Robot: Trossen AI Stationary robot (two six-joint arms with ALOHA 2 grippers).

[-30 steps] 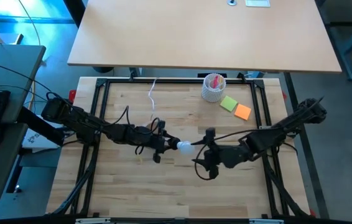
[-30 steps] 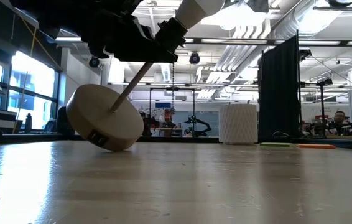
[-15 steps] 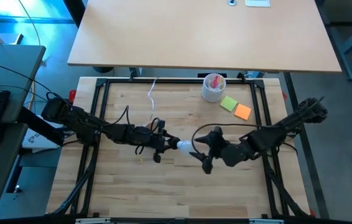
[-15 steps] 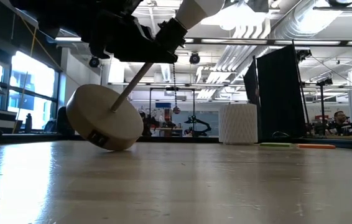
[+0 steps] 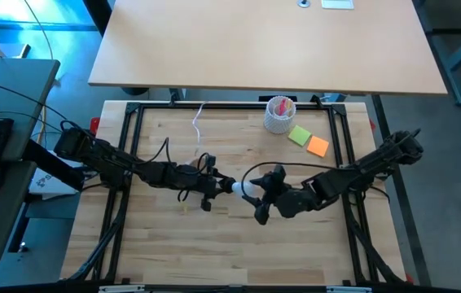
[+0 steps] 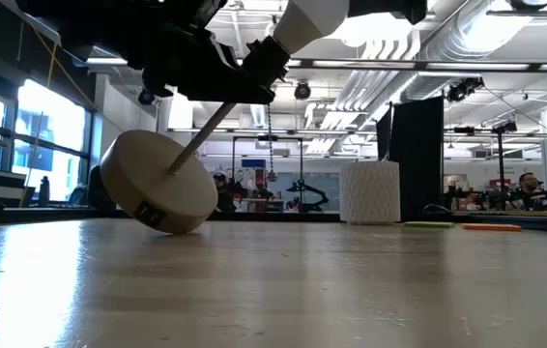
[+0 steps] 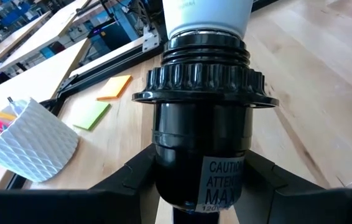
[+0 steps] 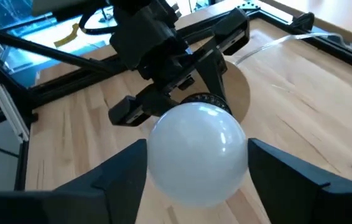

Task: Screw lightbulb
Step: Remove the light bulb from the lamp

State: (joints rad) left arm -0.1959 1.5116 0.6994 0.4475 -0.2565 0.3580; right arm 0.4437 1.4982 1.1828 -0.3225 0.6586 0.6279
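- Our left gripper (image 7: 201,186) is clenched around the black socket (image 7: 201,118) of the lamp, whose wooden base (image 6: 158,191) is tilted on the table (image 6: 273,290).
- The lightbulb (image 8: 196,152) sits in that socket, between our right gripper (image 8: 196,171) fingers (image 8: 117,180); whether they grip the glass we cannot tell.
- We judge the bulb light, smooth and fragile: hold the round glass gently and evenly.

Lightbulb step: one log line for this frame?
lightbulb: seated in socket | left end effector: shut on socket | right end effector: straddling lightbulb, contact unclear | stand base: tilted
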